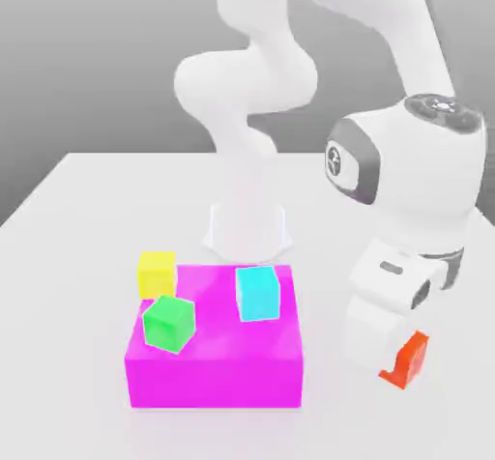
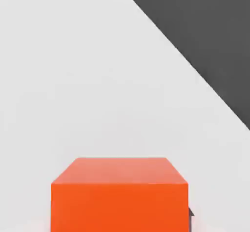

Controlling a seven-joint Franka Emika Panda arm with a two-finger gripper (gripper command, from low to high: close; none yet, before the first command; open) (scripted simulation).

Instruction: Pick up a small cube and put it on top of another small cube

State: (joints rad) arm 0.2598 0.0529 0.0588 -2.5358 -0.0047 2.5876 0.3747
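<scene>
Orange-red cube (image 1: 412, 359), partly hidden by claw (image 1: 392, 352)

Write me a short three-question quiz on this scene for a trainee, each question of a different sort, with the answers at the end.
1. Multiple choice. What colour is the large block?
A) Yellow
B) Magenta
C) Green

2. True or false: the cyan cube rests on top of the large block.

3. Short answer. Which small cube does the gripper hold, and is that cube on top of another one yet?

Key: 1: B. 2: True. 3: It holds the orange-red cube, which is not on top of another cube yet.
</scene>
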